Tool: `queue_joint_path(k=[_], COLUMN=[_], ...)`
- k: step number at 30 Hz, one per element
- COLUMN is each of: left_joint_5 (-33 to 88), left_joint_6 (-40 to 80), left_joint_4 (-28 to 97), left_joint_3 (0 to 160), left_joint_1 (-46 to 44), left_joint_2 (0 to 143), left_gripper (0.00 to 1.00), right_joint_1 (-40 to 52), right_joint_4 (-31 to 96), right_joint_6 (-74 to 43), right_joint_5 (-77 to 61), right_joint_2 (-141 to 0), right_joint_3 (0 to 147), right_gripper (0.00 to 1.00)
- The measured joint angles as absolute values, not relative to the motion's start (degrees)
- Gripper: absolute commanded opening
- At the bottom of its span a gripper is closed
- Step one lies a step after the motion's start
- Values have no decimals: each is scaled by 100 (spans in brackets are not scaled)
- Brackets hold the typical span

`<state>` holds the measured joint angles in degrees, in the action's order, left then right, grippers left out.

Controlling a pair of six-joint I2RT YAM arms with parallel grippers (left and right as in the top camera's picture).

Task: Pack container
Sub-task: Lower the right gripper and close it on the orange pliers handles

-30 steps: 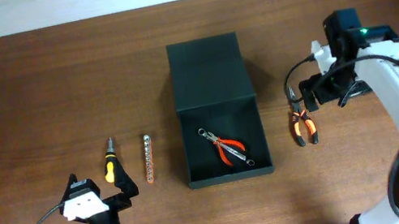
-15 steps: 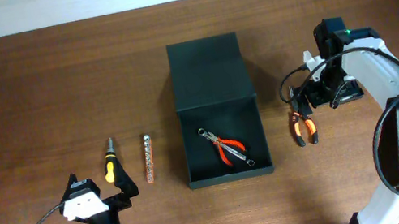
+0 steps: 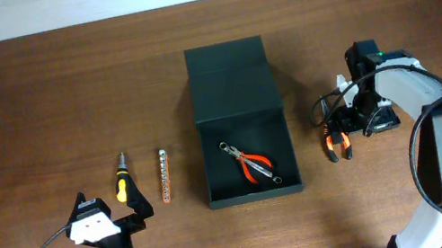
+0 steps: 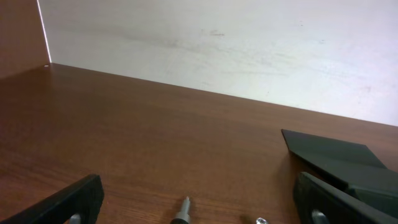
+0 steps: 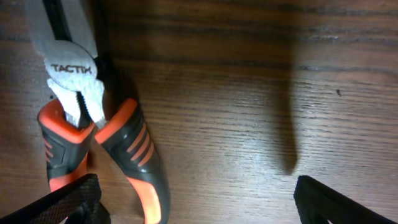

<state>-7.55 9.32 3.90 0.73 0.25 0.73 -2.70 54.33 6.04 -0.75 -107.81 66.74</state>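
Observation:
The container [image 3: 256,193] is a dark box in the table's middle, its flap lid [image 3: 229,77] lying open toward the back. Small orange-handled pliers [image 3: 254,165] lie inside it. Larger orange-and-black pliers [image 3: 336,144] lie on the table right of the box. My right gripper [image 3: 350,119] is open, low over them. In the right wrist view the pliers [image 5: 93,134] lie next to the left finger of the gripper [image 5: 199,208]. My left gripper [image 3: 101,220] is open and empty. It also shows in the left wrist view [image 4: 199,208], with the container's lid [image 4: 339,158] at the right.
A yellow-and-black screwdriver [image 3: 122,182] and a strip of bits [image 3: 163,175] lie left of the box, just beyond my left gripper. The screwdriver's tip [image 4: 182,213] shows between the left fingers. A white wall [image 4: 249,50] bounds the table's far edge.
My right gripper has moved toward the front and down, closer over the pliers on the table. The left arm and the tools have not moved.

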Motion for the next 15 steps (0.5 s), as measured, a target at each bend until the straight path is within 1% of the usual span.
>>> queue_joint_path(k=[15], left_joint_5=[-755], left_joint_6=[932], left_joint_4=[390], left_joint_3=[73], left_joint_1=[25], left_joint_2=[73], left_gripper=[99], right_joint_1=[-270], right_joint_4=[5133], right_joint_6=[443], right_joint_5=[-78], right_joint_2=[-10785], right_joint_3=[6667], right_gripper=[99])
